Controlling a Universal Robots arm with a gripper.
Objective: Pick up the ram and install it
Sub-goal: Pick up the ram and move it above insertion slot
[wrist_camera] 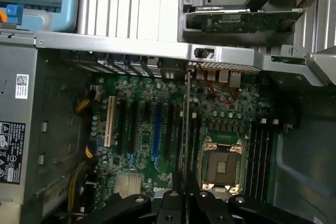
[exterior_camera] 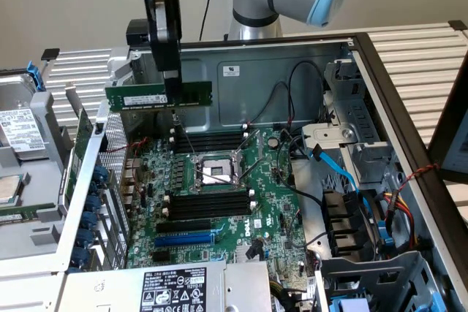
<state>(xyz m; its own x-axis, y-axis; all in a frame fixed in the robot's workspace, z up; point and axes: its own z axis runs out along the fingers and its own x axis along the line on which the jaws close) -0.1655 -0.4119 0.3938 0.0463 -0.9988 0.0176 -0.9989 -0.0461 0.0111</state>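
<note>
The ram (exterior_camera: 142, 96) is a long green stick with a white label, hanging level and on edge above the open computer case. My gripper (exterior_camera: 172, 94) reaches down from above and is shut on its middle. Below lies the green motherboard (exterior_camera: 263, 213) with two banks of long black memory slots (exterior_camera: 212, 139) (exterior_camera: 208, 202) on either side of the CPU socket (exterior_camera: 216, 172). The ram sits over the far-left part of the board, apart from the slots. In the wrist view the ram (wrist_camera: 187, 119) shows edge-on as a thin line running out from my gripper (wrist_camera: 186, 195), beside one slot bank (wrist_camera: 193, 140).
Metal case walls (exterior_camera: 292, 71) ring the board. Black, red and blue cables (exterior_camera: 336, 169) and drive bays crowd the exterior view's right. A blue expansion slot (exterior_camera: 183, 240) and a labelled power supply (exterior_camera: 173, 288) lie near the front. A removed panel with parts (exterior_camera: 18, 151) lies at the exterior view's left.
</note>
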